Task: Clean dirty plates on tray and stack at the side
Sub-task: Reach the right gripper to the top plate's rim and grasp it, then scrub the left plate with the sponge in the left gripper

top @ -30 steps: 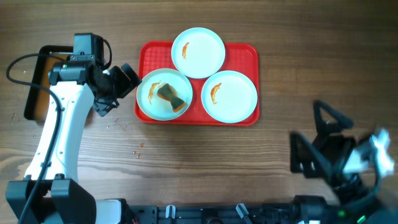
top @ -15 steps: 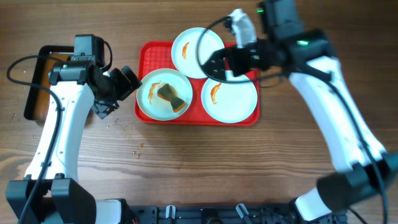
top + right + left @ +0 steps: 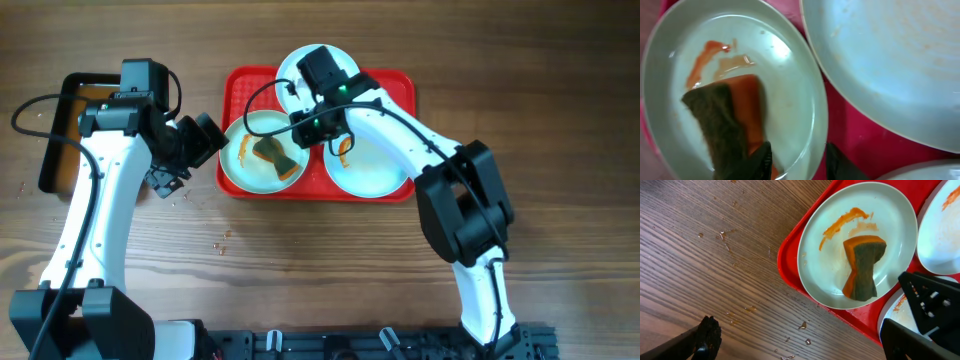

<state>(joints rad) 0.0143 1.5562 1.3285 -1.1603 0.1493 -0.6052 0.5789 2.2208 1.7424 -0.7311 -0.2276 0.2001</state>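
Our right gripper [image 3: 799, 157] straddles the rim of the glossy pale mint round plate [image 3: 245, 172] holding an orange-and-green sponge [image 3: 273, 153] on the red rectangular plastic tray [image 3: 402, 88], probably to steady it (whether it is pinched yet, we cannot tell). Our left gripper [image 3: 187, 155] hangs wide open and empty just beside the tray.

The left end effector [image 3: 203, 135] hangs wide open on its bent arm, while the right end effector [image 3: 303, 128], its arm folded at the elbow, points down with fingers [image 3: 763, 159] narrowly apart.
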